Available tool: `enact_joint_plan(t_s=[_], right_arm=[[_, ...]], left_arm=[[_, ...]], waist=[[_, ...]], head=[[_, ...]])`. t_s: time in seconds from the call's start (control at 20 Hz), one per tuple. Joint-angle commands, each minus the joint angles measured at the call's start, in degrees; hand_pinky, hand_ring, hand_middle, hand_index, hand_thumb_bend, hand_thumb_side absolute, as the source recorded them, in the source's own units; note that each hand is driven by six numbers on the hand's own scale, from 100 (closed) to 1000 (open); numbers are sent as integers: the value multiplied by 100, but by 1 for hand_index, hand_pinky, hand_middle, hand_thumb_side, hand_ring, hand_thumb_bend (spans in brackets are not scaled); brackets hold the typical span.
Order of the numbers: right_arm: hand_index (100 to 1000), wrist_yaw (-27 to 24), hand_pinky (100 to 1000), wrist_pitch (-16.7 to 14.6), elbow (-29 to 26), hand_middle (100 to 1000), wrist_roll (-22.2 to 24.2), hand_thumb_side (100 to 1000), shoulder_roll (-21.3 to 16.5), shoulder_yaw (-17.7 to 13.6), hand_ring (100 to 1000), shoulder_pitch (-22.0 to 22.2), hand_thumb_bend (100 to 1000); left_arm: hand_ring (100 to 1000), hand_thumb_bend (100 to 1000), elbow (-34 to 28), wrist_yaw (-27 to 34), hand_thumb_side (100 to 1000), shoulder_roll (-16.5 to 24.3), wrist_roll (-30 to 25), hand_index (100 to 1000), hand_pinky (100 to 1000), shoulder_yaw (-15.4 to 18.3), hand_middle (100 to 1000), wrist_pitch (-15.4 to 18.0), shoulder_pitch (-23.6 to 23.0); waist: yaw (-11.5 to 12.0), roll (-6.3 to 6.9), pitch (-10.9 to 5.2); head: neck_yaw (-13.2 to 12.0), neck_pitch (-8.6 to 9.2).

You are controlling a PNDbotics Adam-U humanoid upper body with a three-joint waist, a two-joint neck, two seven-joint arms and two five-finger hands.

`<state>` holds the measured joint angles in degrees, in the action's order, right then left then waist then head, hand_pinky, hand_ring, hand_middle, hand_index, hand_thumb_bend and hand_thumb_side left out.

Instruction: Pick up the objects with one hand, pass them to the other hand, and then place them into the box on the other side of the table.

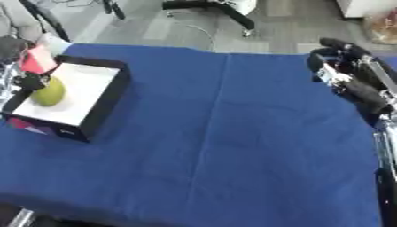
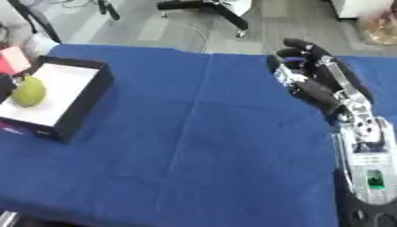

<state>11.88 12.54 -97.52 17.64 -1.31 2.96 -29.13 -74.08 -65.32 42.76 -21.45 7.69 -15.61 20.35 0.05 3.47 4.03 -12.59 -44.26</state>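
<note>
A black box (image 1: 108, 95) with a white floor stands at the table's left side. A yellow-green fruit (image 1: 49, 92) lies inside it near its left wall. My left hand (image 1: 23, 80) shows only partly at the view's left edge, some way above the fruit. It does not hold the fruit. My right hand (image 2: 310, 84) hovers over the table's far right part, palm turned left, fingers relaxed and open, with nothing in it.
A red-pink thing (image 1: 36, 61) is up in my left hand, above the box's far left corner. Blue cloth (image 1: 225, 133) covers the table. Beyond the far edge is grey floor with a chair base (image 1: 225, 9).
</note>
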Motion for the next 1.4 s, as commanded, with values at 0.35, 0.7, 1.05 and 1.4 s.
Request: enact_joint_plan(t_s=[0.35,0.7,1.05,1.4], right_arm=[[876,17,701,4,-76,759,22,437,-10,0,753,-46,316],[876,29,701,5,-71,758,29,439,-16,-6,753,-42,312],[862,80,707,-49,-99,755,1,435,-42,-86,756,-48,298],[867,583,728,-456,-162,765,-200,423,-628,-512,770,-284,155]], left_arm=[[836,971,-58,-12,496,203,-997,989,890,157,861,89,121],[849,1000,-561,-120,556,217,-1157,1000,904,262,890,170,111],[751,1000,-1488,265,609,67,-257,858,834,433,754,67,91],[694,854,-2980,2645,588,-669,2329,801,797,321,698,375,-135]], waist=[[17,90,-141],[28,85,-149],[45,8,-141],[-11,-165,-144]], head=[[13,14],[38,14],[595,14],[2194,14]])
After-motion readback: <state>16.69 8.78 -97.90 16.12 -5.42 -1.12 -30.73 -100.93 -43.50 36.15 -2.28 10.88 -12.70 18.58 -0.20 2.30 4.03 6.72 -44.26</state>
